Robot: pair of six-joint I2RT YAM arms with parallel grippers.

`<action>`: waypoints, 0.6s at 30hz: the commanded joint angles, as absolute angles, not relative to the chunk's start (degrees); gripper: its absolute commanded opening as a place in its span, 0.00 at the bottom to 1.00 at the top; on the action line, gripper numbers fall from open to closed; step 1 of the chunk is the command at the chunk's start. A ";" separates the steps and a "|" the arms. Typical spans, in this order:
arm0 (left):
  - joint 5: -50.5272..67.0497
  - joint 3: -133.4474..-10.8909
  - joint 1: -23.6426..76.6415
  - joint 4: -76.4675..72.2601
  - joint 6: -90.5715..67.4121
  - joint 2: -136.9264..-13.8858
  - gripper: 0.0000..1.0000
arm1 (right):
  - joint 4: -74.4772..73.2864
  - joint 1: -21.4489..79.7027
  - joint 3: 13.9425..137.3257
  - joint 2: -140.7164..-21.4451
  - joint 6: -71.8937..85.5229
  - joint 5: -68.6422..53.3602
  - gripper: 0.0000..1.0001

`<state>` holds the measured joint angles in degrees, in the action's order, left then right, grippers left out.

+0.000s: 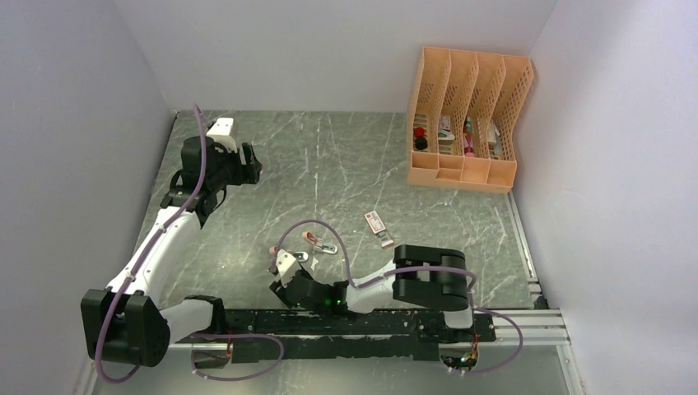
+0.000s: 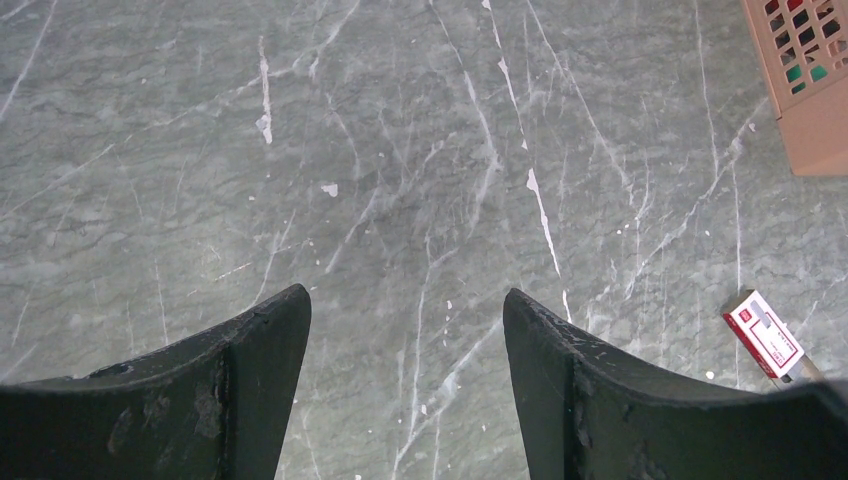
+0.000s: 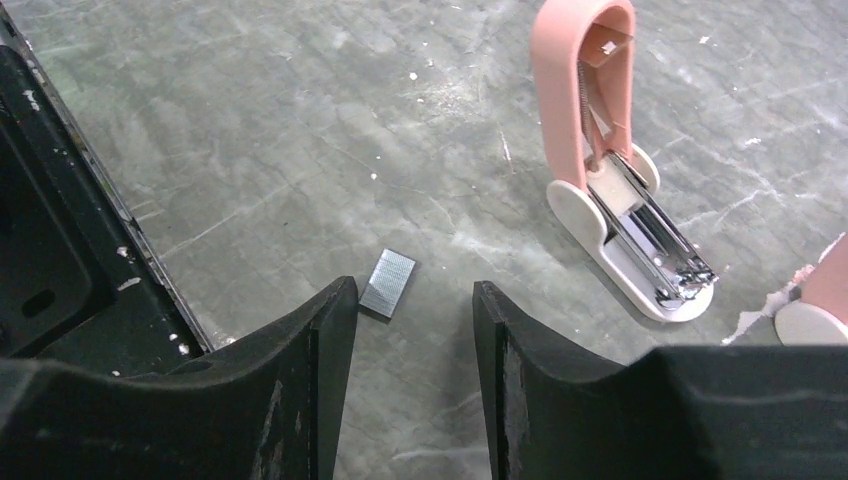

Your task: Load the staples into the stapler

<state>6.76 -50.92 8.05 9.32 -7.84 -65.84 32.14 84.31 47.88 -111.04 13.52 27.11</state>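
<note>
We have right fingers [image 3: 300, 380] down, parted and empty, by the staple strip [image 3: 387, 283] near the opened stapler [image 3: 625, 215] for pickup; left fingers [image 2: 250, 380] gape empty.

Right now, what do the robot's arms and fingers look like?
The left arm has white tubes with chunky black joints. The right arm looks mostly black, with a bit of white. A thin purple cable loops along each one. The left fingers and right fingers are black curved wedges, scuffed with pale scratches.
</note>
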 commanded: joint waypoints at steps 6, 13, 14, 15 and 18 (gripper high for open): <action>7.58 -50.98 8.35 9.16 -7.13 -65.82 0.75 | 20.92 83.08 41.09 -113.13 12.56 27.95 0.46; 7.56 -50.90 8.35 9.06 -7.21 -65.83 0.75 | 21.78 82.70 40.50 -113.17 12.82 27.36 0.41; 7.64 -50.95 8.35 9.07 -7.23 -65.87 0.75 | 21.87 82.57 40.45 -113.19 12.87 27.29 0.41; 7.65 -50.94 8.35 9.05 -7.21 -65.88 0.75 | 21.87 82.49 40.43 -113.15 13.00 27.33 0.40; 7.71 -50.97 8.35 9.06 -7.21 -66.00 0.75 | 22.71 82.22 39.81 -112.97 12.65 26.78 0.41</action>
